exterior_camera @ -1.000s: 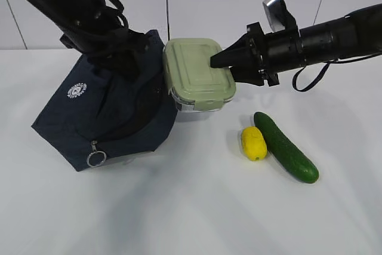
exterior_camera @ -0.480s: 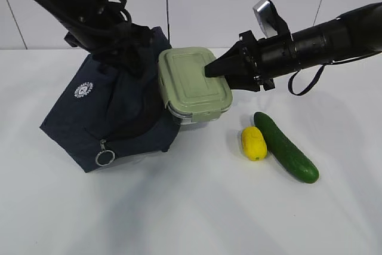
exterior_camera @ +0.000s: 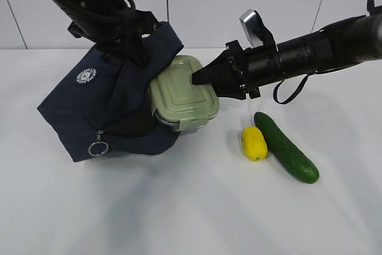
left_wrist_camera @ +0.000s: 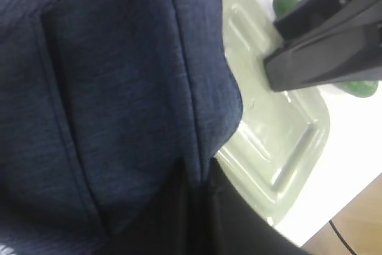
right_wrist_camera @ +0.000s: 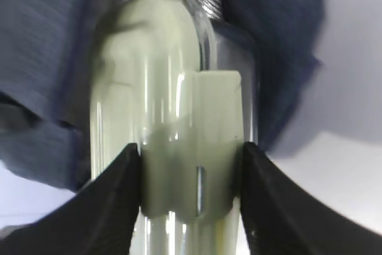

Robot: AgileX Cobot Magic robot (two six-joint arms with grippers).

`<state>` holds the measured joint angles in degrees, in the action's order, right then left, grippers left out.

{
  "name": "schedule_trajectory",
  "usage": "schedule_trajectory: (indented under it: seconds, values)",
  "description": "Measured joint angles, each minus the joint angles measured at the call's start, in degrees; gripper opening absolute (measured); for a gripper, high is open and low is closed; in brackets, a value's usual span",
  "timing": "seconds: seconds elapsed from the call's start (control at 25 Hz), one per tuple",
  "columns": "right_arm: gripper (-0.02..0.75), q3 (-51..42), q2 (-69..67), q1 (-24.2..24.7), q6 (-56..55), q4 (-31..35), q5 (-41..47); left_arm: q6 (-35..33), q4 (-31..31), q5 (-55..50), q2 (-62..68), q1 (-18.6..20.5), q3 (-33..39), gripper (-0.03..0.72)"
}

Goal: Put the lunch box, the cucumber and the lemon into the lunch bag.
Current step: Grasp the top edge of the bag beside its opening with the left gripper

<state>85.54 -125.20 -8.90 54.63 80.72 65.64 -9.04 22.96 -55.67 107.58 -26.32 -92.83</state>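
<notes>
Currently clamped by right gripper (exterior_camera: pixel 200 77) at lunch box (exterior_camera: pixel 182 92) 3 o'clock clip: rigid, slick. Left gripper pinched shut on limp lunch bag (exterior_camera: pixel 113 108) fabric.

Bright, even light from above fills the exterior view; the white table (exterior_camera: pixel 179 207) shows only soft, faint shadows beneath the bag (exterior_camera: pixel 101 111) and cucumber (exterior_camera: pixel 286 147). That view is sharp. Both wrist views are soft and out of focus: the left one blurs the fabric, and the right one smears the box (right_wrist_camera: pixel 179 117), with glare streaks on its lid.
</notes>
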Motion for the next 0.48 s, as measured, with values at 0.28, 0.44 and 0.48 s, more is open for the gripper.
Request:
schedule_trajectory:
  seconds: [0.28, 0.44, 0.48]
  values:
    - [0.378, 0.00, -0.09, -0.73, 1.80, 2.20, -0.41, 0.04, 0.04, 0.08, 0.94, -2.47, 0.00, 0.005]
    - [0.378, 0.00, -0.84, -1.76, 3.29, 4.58, -0.50, 0.04, 0.26, 0.08, 0.94, -2.57, -0.08, 0.005]
    - [0.378, 0.00, -1.46, -2.01, 3.67, 5.46, -0.50, 0.04, 0.26, 0.08, 0.94, -2.57, -0.08, 0.005]
